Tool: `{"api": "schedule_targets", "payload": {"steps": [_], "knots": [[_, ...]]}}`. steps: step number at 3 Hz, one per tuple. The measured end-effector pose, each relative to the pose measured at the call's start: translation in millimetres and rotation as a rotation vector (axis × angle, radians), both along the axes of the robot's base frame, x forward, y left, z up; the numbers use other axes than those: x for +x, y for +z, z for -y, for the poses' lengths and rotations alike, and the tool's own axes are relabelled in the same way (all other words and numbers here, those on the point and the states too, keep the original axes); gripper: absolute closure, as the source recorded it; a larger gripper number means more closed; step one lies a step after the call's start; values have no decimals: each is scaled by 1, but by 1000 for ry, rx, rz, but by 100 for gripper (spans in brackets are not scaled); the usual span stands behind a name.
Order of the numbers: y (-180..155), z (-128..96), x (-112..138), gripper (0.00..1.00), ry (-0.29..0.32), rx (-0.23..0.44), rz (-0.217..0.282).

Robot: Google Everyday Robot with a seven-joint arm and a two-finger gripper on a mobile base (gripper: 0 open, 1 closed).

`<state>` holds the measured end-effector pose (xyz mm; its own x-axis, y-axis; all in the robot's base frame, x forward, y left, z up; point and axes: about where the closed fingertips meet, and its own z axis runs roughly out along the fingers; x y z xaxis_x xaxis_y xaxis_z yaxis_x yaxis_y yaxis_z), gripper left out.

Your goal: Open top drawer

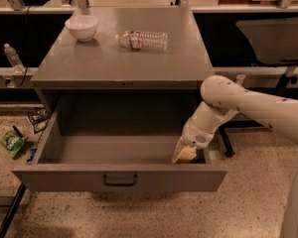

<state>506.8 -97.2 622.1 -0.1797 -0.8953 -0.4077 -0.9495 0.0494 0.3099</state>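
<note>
The top drawer [64,180] is a wide grey metal drawer with a tall flat front and a small dark loop handle [120,180] at its centre. It stands pulled far out of the grey cabinet [124,63], and its deep box shows nothing inside. My gripper [185,153] reaches down into the drawer's right front corner, just behind the front panel and near the right wall. My white arm [248,105] comes in from the right over the drawer's side.
A white bowl [82,27] and a lying clear plastic bottle [141,39] rest on the cabinet top. A small bottle [12,57] stands on a ledge at left. A green packet [11,144] and litter lie on the speckled floor at left. A chair base [226,145] stands at right.
</note>
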Motion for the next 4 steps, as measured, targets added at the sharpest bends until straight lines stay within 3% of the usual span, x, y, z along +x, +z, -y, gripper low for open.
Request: {"api": "schedule_targets", "payload": {"steps": [2, 3, 4], "knots": [[80, 1, 27, 100, -54, 45, 281], [125, 0, 34, 100, -88, 98, 394], [168, -2, 49, 100, -133, 232, 506]]}}
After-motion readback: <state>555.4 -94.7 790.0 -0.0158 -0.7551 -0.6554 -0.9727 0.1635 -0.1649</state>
